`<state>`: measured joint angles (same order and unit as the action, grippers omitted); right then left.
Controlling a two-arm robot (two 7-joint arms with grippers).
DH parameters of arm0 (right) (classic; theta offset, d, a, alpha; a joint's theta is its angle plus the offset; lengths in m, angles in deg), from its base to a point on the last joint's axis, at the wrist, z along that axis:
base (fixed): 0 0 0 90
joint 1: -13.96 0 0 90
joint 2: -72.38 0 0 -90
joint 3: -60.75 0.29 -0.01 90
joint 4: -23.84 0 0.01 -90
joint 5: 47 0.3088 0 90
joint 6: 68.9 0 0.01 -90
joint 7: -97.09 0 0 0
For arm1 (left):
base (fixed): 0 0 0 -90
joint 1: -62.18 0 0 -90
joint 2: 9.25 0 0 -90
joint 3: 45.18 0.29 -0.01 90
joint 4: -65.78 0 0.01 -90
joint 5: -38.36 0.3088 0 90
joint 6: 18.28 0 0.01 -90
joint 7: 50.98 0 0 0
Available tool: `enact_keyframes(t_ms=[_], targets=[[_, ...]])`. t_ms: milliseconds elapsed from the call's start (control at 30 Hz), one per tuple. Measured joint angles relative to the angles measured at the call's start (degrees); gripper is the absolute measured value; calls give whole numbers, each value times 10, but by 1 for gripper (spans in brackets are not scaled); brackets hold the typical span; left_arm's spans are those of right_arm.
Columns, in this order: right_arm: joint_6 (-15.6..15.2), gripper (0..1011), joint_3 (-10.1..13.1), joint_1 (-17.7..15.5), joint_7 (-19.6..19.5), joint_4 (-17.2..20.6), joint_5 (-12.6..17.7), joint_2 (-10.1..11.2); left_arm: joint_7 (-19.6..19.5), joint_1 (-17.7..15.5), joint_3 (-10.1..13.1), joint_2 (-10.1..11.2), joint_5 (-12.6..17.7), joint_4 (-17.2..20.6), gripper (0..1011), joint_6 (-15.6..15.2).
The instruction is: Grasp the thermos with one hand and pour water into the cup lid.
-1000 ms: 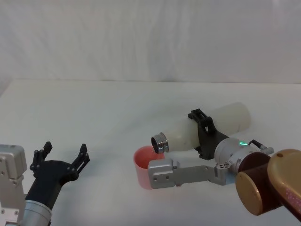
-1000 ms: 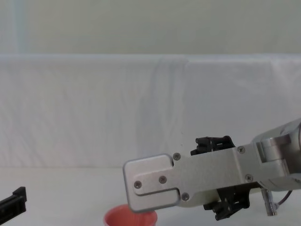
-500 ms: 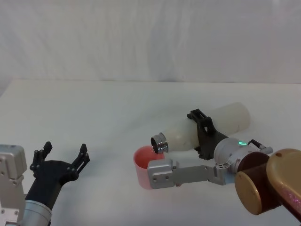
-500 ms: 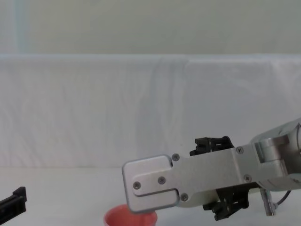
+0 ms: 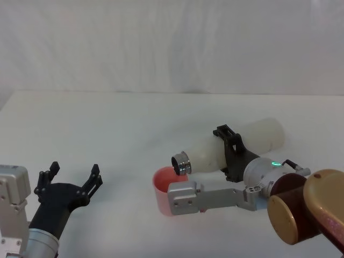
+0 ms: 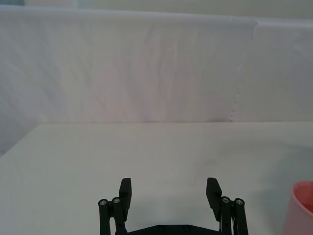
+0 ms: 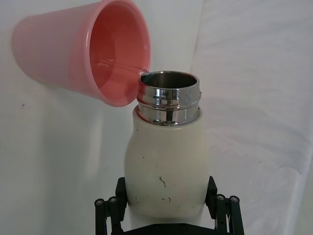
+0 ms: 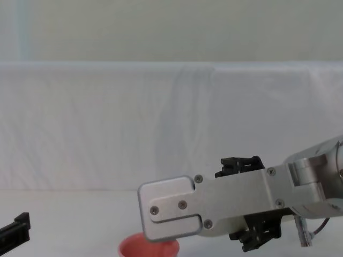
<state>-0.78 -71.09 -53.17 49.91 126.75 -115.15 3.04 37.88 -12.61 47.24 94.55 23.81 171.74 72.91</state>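
Right pincer (image 5: 228,148) clamped around the body of the thermos (image 5: 231,146), one black finger on each side of the cream-white shell; the right wrist view shows both fingers (image 7: 111,210) pressed against the bottle's lower flanks. Thermos held off the surface (image 5: 107,129), tipped nearly horizontal, base toward the right and far side, steel threaded neck pointing left and toward the near side. Neck mouth sits just above the far-right rim of the cup lid (image 5: 164,191).

Cup lid: pink-red, standing upright on the white surface, near centre, partly hidden in the head view by the silver bracket of the right arm (image 5: 207,196). In the right wrist view the open neck of the thermos (image 7: 168,98) overlaps the rim of the cup lid (image 7: 83,54), and a thin glint of liquid shows on the cup's inner wall; cannot tell whether a stream is running.

In the chest view the right arm's silver bracket (image 8: 214,206) crosses the lower right, with the cup lid's rim (image 8: 147,247) just below it.

Left pincer (image 5: 70,180) parked at the near left, well apart from the cup lid, fingers spread wide and gripping nothing; the left wrist view shows the gap between its two fingers (image 6: 126,188) over bare surface.
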Motion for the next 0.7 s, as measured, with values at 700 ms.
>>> enact_keyframes(t_ms=[700], targets=[[-7, 956, 62, -46, -50, 48, 78, -2, 0, 0, 0, 0, 0, 0, 1001, 0]])
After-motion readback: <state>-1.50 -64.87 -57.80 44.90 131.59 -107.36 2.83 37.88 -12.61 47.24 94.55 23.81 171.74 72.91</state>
